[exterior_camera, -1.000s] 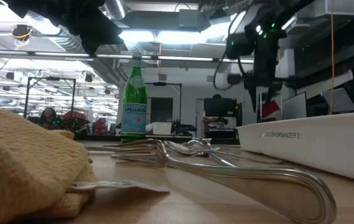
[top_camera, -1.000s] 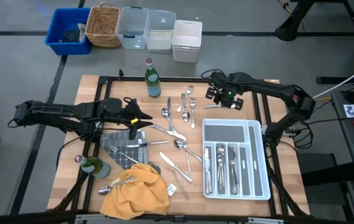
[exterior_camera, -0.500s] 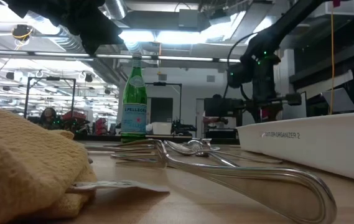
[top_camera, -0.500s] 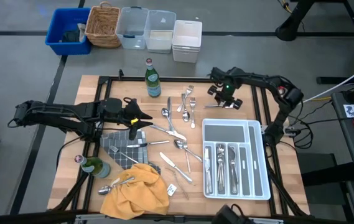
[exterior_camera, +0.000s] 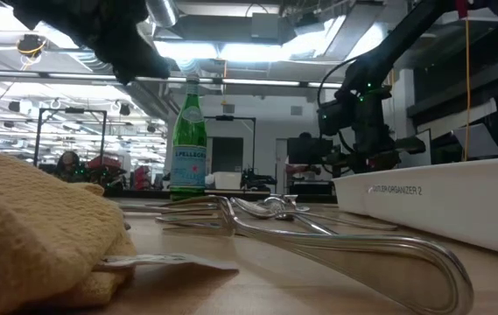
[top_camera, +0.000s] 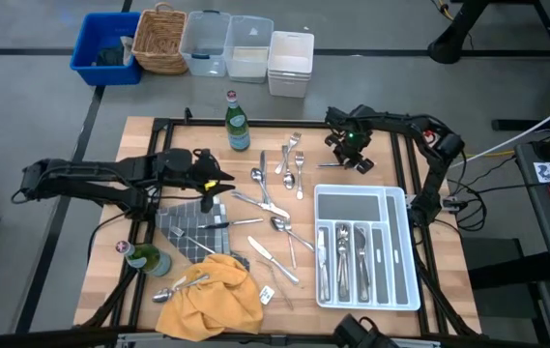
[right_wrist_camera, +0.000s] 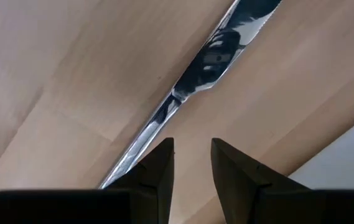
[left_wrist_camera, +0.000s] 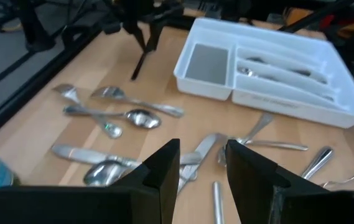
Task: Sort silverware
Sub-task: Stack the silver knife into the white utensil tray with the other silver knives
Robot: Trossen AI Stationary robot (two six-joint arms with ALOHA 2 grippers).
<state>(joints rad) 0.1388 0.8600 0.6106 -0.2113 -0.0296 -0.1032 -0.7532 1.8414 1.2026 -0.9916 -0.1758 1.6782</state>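
High view: desk (top_camera: pixel 159 140), then white tray (top_camera: pixel 402 290) partly filled just below the right end effector (top_camera: pixel 350 155), loose silverware (top_camera: pixel 273 205) between both arms. Right wrist view alone shows a knife (right_wrist_camera: pixel 195 81) lying on the wood directly ahead of slightly spread, empty fingers (right_wrist_camera: pixel 158 168). Step looks like reaching for this knife; next, lower and pinch it. Left end effector (left_wrist_camera: pixel 201 174) hovers spread, empty, cutlery just ahead.
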